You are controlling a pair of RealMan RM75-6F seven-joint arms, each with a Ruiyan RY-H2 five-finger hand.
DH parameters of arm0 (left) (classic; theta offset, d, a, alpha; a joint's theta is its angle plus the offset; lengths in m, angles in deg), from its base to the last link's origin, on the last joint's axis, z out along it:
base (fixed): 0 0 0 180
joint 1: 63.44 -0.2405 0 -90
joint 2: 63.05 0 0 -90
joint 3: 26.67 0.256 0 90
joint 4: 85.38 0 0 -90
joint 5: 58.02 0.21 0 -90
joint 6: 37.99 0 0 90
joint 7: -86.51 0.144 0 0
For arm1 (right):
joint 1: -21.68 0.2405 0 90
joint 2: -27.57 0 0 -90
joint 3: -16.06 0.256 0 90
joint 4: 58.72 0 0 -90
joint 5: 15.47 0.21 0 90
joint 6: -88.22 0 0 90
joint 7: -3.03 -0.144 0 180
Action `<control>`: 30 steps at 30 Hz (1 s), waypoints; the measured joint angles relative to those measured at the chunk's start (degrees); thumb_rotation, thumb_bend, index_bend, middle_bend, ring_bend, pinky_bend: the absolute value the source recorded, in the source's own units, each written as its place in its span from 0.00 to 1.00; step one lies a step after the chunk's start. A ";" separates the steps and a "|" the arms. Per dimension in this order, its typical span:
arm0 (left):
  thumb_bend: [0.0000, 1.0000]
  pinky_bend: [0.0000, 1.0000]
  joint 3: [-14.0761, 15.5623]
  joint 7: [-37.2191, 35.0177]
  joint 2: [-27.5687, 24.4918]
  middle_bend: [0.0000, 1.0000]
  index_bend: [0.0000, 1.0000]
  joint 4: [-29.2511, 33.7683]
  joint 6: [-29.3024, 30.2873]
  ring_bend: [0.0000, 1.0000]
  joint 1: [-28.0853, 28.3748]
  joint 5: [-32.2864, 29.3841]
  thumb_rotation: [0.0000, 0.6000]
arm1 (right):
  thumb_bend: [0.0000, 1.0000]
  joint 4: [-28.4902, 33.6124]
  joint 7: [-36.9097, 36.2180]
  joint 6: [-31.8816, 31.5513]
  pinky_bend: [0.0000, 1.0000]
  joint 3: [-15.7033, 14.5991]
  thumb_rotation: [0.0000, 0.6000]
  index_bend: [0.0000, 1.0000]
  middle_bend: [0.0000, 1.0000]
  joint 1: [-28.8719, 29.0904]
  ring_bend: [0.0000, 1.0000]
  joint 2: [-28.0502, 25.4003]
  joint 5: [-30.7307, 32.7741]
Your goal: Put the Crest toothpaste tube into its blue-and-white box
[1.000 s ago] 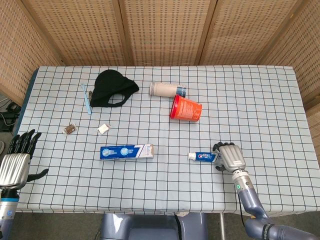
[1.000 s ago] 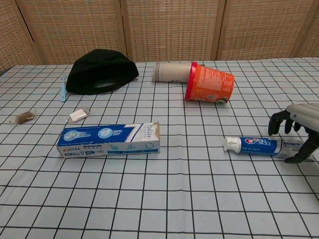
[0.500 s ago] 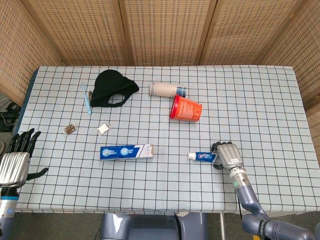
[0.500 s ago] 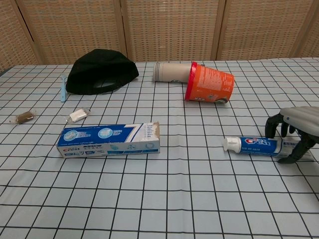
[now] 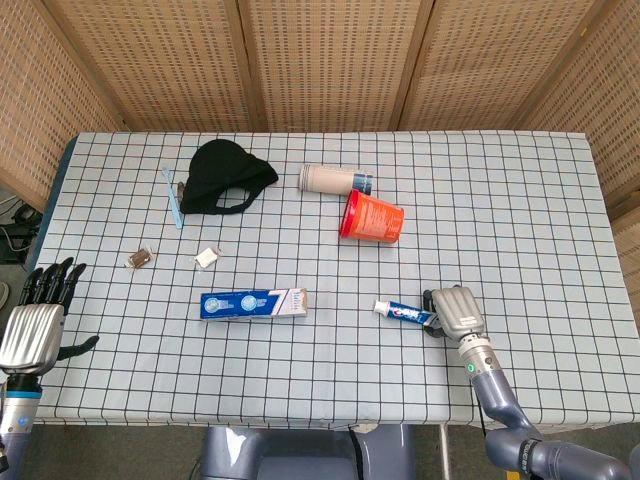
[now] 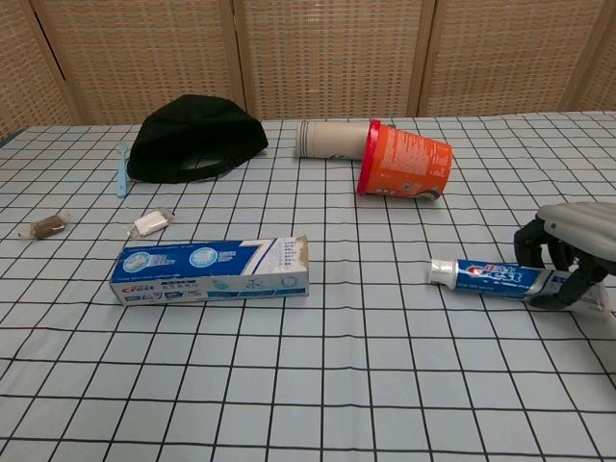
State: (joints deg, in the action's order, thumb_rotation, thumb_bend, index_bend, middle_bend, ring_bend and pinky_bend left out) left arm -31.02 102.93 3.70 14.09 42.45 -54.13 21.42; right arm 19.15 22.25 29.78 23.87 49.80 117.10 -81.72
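The Crest toothpaste tube (image 5: 402,312) (image 6: 486,276) lies on the checked cloth at the front right, white cap pointing left. My right hand (image 5: 457,311) (image 6: 568,252) has its fingers curled around the tube's tail end and grips it. The blue-and-white box (image 5: 252,303) (image 6: 210,270) lies flat to the tube's left, its open flap end facing the tube, about a hand's width of cloth between them. My left hand (image 5: 35,320) hovers off the table's front-left corner, fingers spread, holding nothing; the chest view does not show it.
An orange cup (image 5: 373,218) (image 6: 404,161) lies on its side behind the tube, with a beige cylinder (image 5: 335,180) beside it. A black cap (image 5: 228,176), a blue toothbrush (image 5: 173,197) and two small wrapped pieces (image 5: 139,258) (image 5: 207,257) sit at the back left.
The right hand's fingers have closed around the tube's tail. The tube has shifted slightly left and now sits at a slight angle. The left hand has barely moved.
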 measured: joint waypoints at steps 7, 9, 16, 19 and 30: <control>0.00 0.00 -0.39 0.84 0.62 0.00 0.00 -0.80 -3.48 0.00 2.45 -0.43 1.00 | 0.64 4.54 -2.47 -0.90 0.52 -0.42 1.00 0.68 0.68 -0.59 0.63 -4.43 -2.37; 0.00 0.00 -0.59 1.42 0.69 0.00 0.00 -0.78 -4.82 0.00 3.42 -0.60 1.00 | 0.66 5.91 -3.31 -1.04 0.52 -0.63 1.00 0.68 0.68 -0.84 0.63 -5.77 -2.94; 0.00 0.00 -2.06 5.07 1.88 0.00 0.00 -0.74 -11.88 0.00 9.29 -2.21 1.00 | 0.67 9.44 -8.66 -1.34 0.52 -1.15 1.00 0.69 0.68 -1.85 0.63 -9.62 -4.81; 0.00 0.00 -2.64 6.18 3.55 0.00 0.06 -1.04 -14.99 0.00 11.94 -2.65 1.00 | 0.67 10.83 -11.24 -1.76 0.52 -1.30 1.00 0.69 0.68 -2.42 0.63 -11.90 -5.94; 0.09 0.15 -4.55 15.31 13.76 0.02 0.17 -4.78 -23.10 0.08 20.52 -12.57 1.00 | 0.69 14.61 -18.68 -1.05 0.53 -1.34 1.00 0.70 0.68 -3.38 0.64 -17.19 -7.01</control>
State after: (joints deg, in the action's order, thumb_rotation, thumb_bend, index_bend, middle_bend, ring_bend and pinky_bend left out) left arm -35.57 118.25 17.46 9.31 19.36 -33.61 8.85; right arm 33.76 3.57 28.73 22.53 46.42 99.91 -88.74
